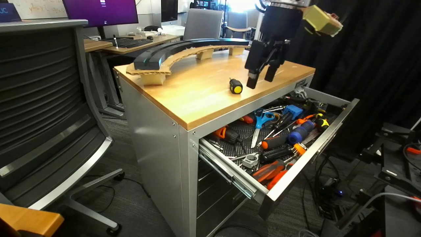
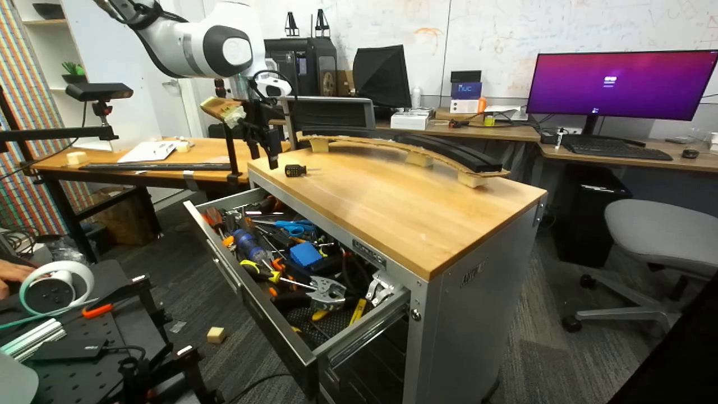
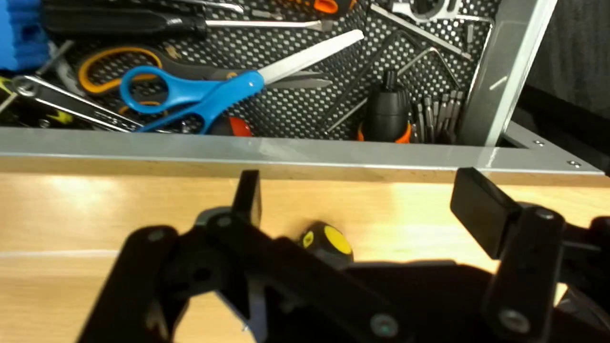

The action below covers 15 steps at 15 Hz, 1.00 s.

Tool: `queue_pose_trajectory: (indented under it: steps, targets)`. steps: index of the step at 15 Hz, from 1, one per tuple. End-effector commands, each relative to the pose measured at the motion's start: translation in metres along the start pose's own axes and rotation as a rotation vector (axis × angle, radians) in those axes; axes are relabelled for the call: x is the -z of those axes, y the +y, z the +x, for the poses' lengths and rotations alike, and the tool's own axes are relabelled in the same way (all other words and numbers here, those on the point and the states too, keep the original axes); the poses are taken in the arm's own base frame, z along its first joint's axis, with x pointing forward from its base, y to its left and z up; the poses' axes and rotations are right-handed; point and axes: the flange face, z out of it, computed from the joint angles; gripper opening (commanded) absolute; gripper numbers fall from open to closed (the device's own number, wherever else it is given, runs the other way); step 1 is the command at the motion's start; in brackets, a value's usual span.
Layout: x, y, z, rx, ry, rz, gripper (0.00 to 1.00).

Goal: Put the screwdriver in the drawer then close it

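The screwdriver [image 1: 235, 86] is stubby and black with a yellow end. It lies on the wooden cabinet top near its front edge, also seen in an exterior view [image 2: 295, 170]. In the wrist view its yellow end [image 3: 333, 240] shows between the fingers, low in the picture; the rest is hidden behind the gripper. My gripper [image 1: 261, 77] is open and empty above the cabinet top, close to the screwdriver and apart from it. Its spread fingers show in the wrist view [image 3: 364, 205]. The drawer [image 1: 312, 149] is pulled out, with its pale front also in an exterior view [image 2: 255, 286].
The drawer holds many tools, including blue scissors [image 1: 261, 120] and orange- and blue-handled tools. A black curved track on cardboard and foam blocks [image 1: 205, 54] stands along the back of the cabinet top [image 1: 197, 98]. An office chair [image 1: 42, 108] stands beside the cabinet.
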Motion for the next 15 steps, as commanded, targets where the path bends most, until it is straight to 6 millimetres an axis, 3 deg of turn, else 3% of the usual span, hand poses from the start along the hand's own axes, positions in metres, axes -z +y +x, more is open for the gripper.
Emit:
queue_pose_trajectory:
  steps: [1,7,8,9,15]
  targets:
    - [-0.017,-0.020,0.039,-0.021,0.068,0.013,1.00]
    - [-0.035,-0.016,0.073,-0.095,0.186,-0.084,1.00]
    - [-0.035,-0.013,0.074,-0.110,0.190,-0.100,0.75]
    - [-0.036,-0.011,0.076,-0.122,0.190,-0.111,0.74]
    - [-0.043,-0.001,0.074,-0.173,0.174,-0.114,0.27]
